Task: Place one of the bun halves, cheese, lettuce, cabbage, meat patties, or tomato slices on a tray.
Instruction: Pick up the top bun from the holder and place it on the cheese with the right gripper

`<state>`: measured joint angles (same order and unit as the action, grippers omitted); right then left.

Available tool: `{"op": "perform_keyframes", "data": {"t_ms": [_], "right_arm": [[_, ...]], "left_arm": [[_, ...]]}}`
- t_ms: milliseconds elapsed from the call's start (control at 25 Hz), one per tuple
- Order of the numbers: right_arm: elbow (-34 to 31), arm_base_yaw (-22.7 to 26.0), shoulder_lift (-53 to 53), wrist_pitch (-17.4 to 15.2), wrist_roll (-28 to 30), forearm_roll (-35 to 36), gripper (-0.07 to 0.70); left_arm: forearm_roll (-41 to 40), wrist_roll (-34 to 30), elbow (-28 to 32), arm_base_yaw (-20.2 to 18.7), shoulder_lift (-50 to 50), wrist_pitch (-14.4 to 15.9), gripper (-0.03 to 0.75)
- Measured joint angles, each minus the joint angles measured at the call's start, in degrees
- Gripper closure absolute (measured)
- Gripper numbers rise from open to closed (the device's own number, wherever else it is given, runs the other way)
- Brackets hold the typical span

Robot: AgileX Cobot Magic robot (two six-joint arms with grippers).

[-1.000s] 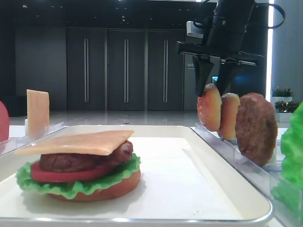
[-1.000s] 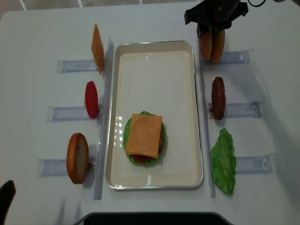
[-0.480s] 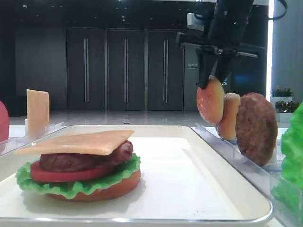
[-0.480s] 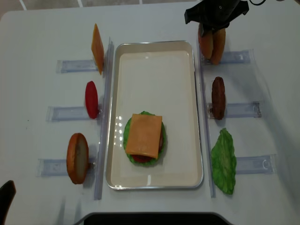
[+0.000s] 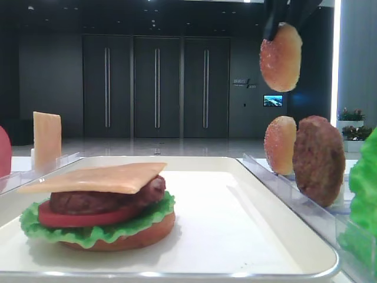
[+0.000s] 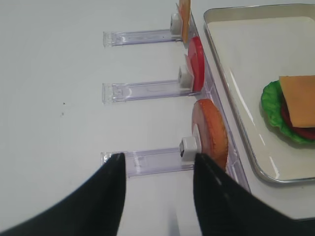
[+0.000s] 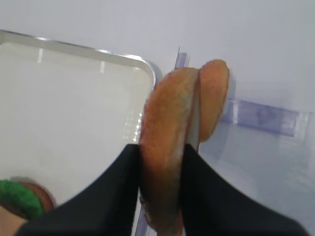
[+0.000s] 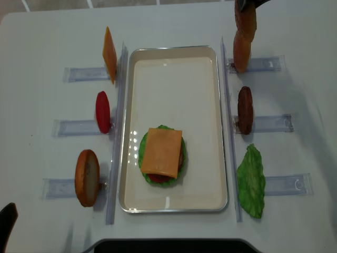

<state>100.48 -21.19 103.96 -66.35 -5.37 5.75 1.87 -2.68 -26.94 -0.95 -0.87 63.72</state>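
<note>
Readable text: none could be made out in any view.
Wall sign (image 5: 243, 84): a small pale sign stood on the dark back wall beside the doors, its lettering too small to read.
Wall screen (image 5: 273, 101): a small lit bluish screen sat on the same wall, its content too blurred to tell.
Food items, tray and racks: carried no labels, brands or numbers.
</note>
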Motion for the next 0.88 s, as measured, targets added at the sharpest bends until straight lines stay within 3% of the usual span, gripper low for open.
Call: {"op": "perform_keyframes", "data": {"t_ms": [120, 480, 640, 880], "right_arm": [[0.0, 0.0, -0.61, -3.2, -0.33, 0.0, 0.45], [-2.55, -2.3, -8.53, -3.64, -6.85, -0.84, 0.45], [-10.67, -8.5, -17.48, -3.64, -12.08, -4.11, 0.45], [-26.78, -22.31, -33.71, -3.84, -23.45, -5.75, 0.45]], "left_arm": [[0.0, 0.0, 0.0, 0.0, 0.0, 0.0, 0.37], [0.0, 0.0, 0.0, 0.0, 0.0, 0.0, 0.37], [0.0, 0.0, 0.0, 0.0, 0.0, 0.0, 0.37], [0.0, 0.0, 0.0, 0.0, 0.0, 0.0, 0.37]]}}
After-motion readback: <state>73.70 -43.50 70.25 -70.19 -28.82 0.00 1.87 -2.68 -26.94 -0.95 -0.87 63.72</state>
